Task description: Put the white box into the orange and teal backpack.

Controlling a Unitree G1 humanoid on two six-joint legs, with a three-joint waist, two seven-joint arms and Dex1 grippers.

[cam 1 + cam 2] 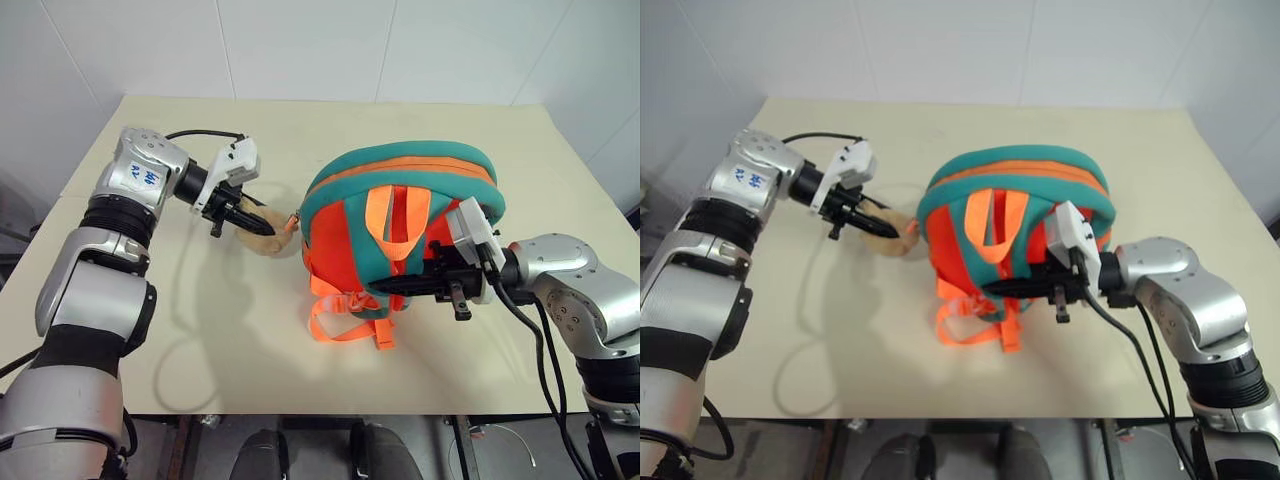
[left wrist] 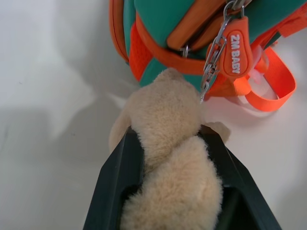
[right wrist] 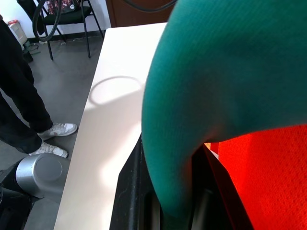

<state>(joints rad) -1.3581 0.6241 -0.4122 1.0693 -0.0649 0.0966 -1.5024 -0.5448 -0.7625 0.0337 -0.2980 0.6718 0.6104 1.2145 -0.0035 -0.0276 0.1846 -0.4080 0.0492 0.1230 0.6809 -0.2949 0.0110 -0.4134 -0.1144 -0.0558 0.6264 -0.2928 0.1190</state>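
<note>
The orange and teal backpack [image 1: 400, 200] stands on the table's middle, straps facing me. Its tan fuzzy pom-pom [image 2: 165, 120] hangs at its left side, by the orange zip pull [image 2: 235, 48]. My left gripper [image 1: 262, 226] is shut on the pom-pom, whose fur bulges between the black fingers [image 2: 120, 167]. From the right, my right gripper [image 1: 388, 285] reaches in level against the backpack's front and is shut on a teal strap [image 3: 201, 96], which fills the space between its fingers. The white box is out of view.
The beige table [image 1: 520, 140] has a white wall behind it. Orange webbing loops [image 1: 345, 325] spill from the backpack toward the front edge. Off to the table's left stand a person's legs and shoes [image 3: 53, 130] and a chair [image 3: 67, 19].
</note>
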